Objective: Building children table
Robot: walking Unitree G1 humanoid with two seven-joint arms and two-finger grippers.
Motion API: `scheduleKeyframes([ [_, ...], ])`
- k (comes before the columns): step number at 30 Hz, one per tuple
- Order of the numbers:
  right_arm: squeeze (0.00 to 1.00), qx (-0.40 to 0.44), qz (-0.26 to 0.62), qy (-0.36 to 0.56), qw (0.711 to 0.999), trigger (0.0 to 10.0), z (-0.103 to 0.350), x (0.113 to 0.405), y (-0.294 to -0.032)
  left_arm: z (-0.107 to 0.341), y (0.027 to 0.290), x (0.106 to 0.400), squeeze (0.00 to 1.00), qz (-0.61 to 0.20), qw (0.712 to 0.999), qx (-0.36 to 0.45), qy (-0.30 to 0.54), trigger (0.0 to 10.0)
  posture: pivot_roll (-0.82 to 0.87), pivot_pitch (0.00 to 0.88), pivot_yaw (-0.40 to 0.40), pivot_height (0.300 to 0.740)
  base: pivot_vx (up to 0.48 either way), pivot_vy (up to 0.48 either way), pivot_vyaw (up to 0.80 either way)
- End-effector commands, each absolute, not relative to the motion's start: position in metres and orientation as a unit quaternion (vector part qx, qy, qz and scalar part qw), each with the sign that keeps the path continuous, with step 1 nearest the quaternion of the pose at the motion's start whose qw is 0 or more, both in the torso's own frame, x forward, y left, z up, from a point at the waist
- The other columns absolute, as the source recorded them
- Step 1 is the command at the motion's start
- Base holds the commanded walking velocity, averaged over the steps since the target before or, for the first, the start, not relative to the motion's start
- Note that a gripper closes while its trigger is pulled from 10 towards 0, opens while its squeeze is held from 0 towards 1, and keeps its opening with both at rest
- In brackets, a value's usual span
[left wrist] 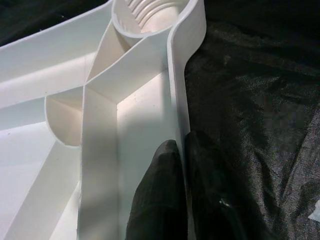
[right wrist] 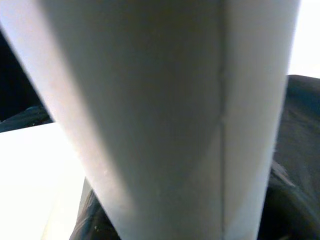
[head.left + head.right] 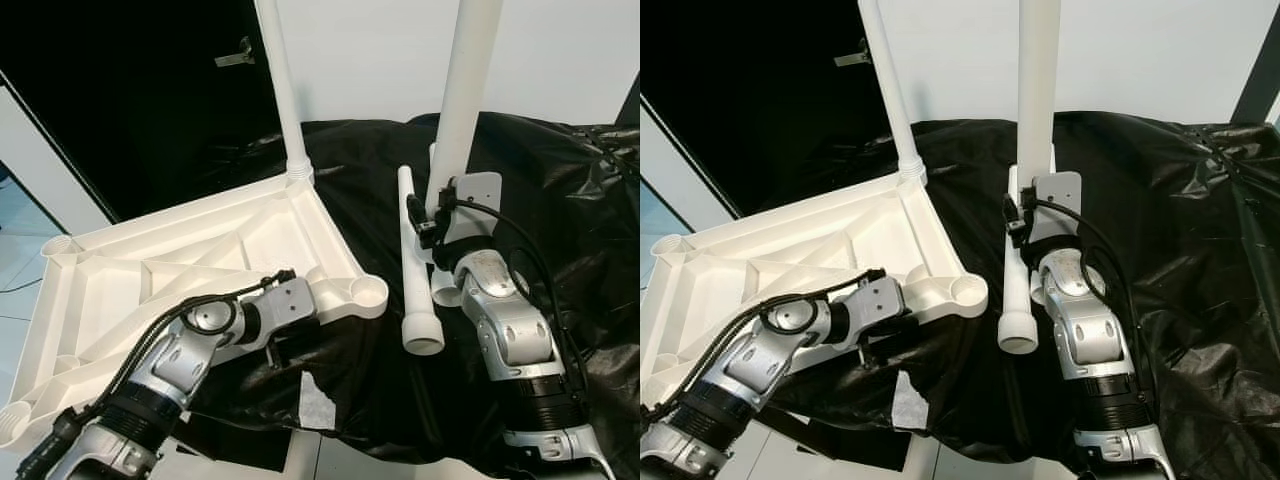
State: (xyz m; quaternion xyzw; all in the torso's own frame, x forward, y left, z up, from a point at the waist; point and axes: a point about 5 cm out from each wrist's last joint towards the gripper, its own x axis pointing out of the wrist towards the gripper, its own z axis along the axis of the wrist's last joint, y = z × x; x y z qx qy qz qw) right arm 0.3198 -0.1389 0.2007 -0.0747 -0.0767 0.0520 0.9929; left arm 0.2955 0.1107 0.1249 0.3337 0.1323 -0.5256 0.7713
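Right now my left tool (image 1: 181, 195) is clamped on the near edge wall of the white tabletop (image 3: 180, 260), one black finger (image 1: 157, 195) inside the rim and the other outside it, just short of the open corner socket (image 3: 365, 291). That tabletop lies upside down, ribs showing, partly on the black sheet (image 3: 560, 200) covering the bench and partly overhanging its left edge. One white leg (image 3: 282, 90) already stands upright in the far corner socket. My right tool (image 3: 432, 225) is up against a second upright leg (image 3: 465, 100), well right of the tabletop; from the right wrist camera the leg is a blur of white (too close to read), and I cannot tell how the fingers sit around it. A third leg (image 3: 415, 270) lies flat on the black sheet between the tabletop and my right arm, its open end toward me.
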Motion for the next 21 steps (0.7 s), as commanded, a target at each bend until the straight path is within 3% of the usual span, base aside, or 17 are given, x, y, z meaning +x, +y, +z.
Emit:
scheduleKeyframes([
  [1,0.0,-0.07,0.055,-0.093,0.992,10.0,0.206,0.319,-0.135,0.125,0.108,0.296,0.0,-0.526,0.767,0.345,0.127,0.0,-0.03,0.0,0.127,0.74,0.0,0.0,0.0],
  [4,0.0,-0.066,0.058,-0.095,0.992,10.0,0.207,0.319,-0.134,0.124,0.1,0.296,0.0,-0.534,0.762,0.347,0.12,0.0,-0.03,0.0,0.128,0.74,0.0,0.0,0.0],
  [5,0.0,-0.064,0.06,-0.096,0.992,10.0,0.207,0.318,-0.132,0.124,0.096,0.296,0.0,-0.535,0.762,0.346,0.117,0.7,-0.03,0.0,0.127,0.74,0.0,0.0,0.0],
  [6,0.0,-0.061,0.062,-0.099,0.991,10.0,0.207,0.318,-0.13,0.125,0.09,0.295,0.0,-0.54,0.76,0.344,0.111,2.2,-0.03,0.0,0.125,0.74,0.0,0.0,0.0],
  [7,0.0,-0.057,0.067,-0.1,0.991,10.0,0.208,0.318,-0.128,0.125,0.085,0.295,0.0,-0.542,0.76,0.343,0.106,7.8,-0.03,0.0,0.123,0.74,0.0,0.0,0.0],
  [8,0.0,-0.051,0.073,-0.099,0.991,10.0,0.208,0.318,-0.125,0.125,0.08,0.295,0.0,-0.544,0.76,0.342,0.103,10.0,-0.03,0.0,0.124,0.74,0.0,0.0,0.0],
  [14,0.0,-0.04,0.116,-0.096,0.988,10.0,0.208,0.314,-0.106,0.125,0.068,0.297,0.0,-0.534,0.769,0.335,0.104,10.0,-0.03,0.0,0.122,0.74,0.0,0.0,0.0],
  [21,0.0,-0.016,0.153,-0.08,0.985,10.0,0.199,0.305,-0.088,0.12,0.079,0.307,0.0,-0.493,0.781,0.359,0.131,10.0,-0.02,0.0,0.112,0.74,0.0,0.0,0.0],
])
